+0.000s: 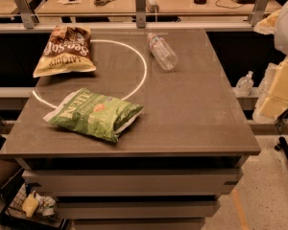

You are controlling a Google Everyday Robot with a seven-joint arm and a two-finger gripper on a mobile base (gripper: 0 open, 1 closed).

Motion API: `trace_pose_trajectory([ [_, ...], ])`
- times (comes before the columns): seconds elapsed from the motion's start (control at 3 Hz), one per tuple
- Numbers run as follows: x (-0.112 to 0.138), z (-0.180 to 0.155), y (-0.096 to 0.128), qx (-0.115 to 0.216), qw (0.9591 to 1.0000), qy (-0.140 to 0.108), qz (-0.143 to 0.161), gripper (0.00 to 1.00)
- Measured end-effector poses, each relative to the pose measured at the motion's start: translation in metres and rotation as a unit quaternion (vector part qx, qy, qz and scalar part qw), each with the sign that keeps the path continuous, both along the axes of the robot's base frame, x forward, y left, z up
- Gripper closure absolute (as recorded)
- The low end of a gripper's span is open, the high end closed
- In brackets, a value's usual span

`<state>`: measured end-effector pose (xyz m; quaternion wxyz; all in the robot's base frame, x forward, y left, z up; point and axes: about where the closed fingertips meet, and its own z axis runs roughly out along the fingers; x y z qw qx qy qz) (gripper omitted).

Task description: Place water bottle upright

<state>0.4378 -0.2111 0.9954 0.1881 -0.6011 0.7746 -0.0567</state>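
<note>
The water bottle (pixel 161 51) is clear ribbed plastic and lies on its side at the far middle of the dark table (pixel 192 119). Its white cap points toward the far edge. My arm comes in at the right edge of the view, with white and pale yellow parts. My gripper (pixel 278 87) hangs beyond the table's right side, well apart from the bottle and holding nothing that I can see.
A brown chip bag (pixel 65 49) lies at the far left and a green chip bag (pixel 93 113) at the near left. A small pump-top bottle (pixel 244 84) stands on a low ledge to the right. A metal rail (pixel 141 6) runs behind the table.
</note>
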Motion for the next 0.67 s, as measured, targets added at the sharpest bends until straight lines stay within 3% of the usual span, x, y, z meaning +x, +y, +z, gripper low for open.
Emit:
trace_pose_trajectory([
  [0.33, 0.0, 0.0, 0.0, 0.0, 1.0, 0.0, 0.0, 0.0],
  [0.67, 0.012, 0.02, 0.003, 0.007, 0.9999, -0.011, -0.01, 0.0],
])
